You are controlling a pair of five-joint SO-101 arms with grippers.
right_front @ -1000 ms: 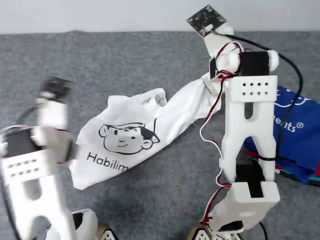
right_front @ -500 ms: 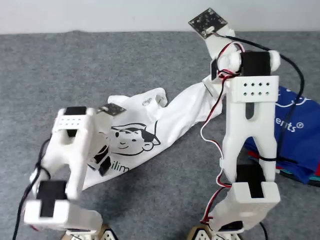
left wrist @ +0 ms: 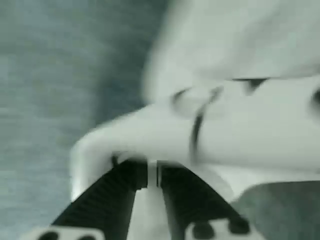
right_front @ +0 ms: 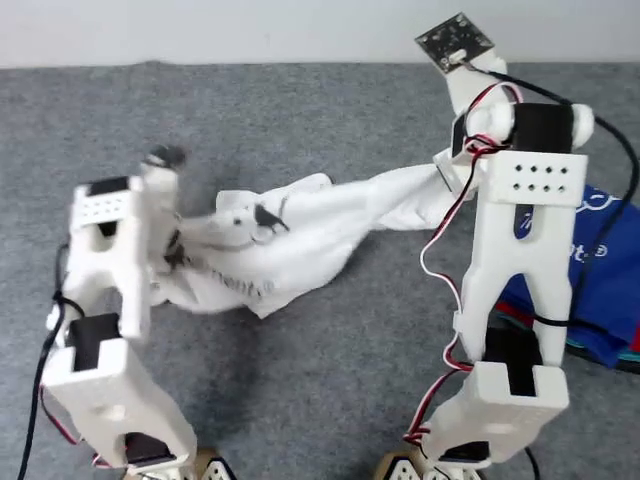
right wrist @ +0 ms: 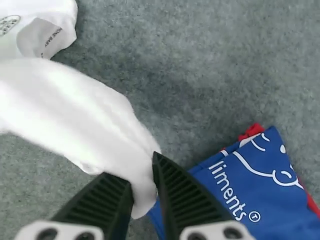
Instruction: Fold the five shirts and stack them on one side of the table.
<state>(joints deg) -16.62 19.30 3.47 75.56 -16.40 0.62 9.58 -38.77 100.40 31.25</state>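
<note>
- White shirt (right_front: 300, 235): crumpled on the grey table cover (right_front: 300, 120), pulled out between the two arms, its dark print partly folded in
- Left gripper (left wrist: 152, 172): at the white shirt's end farthest from the blue shirt; fingers nearly closed, pinching a fold of the white cloth; the view is blurred
- Right gripper (right wrist: 142, 195): at the white shirt's opposite end; fingers narrowly parted, clamped on a bunched corner
- Blue shirt (right wrist: 250, 185): lying flat just beside that clamped corner, with red cloth (right wrist: 251, 131) showing at its edge
</note>
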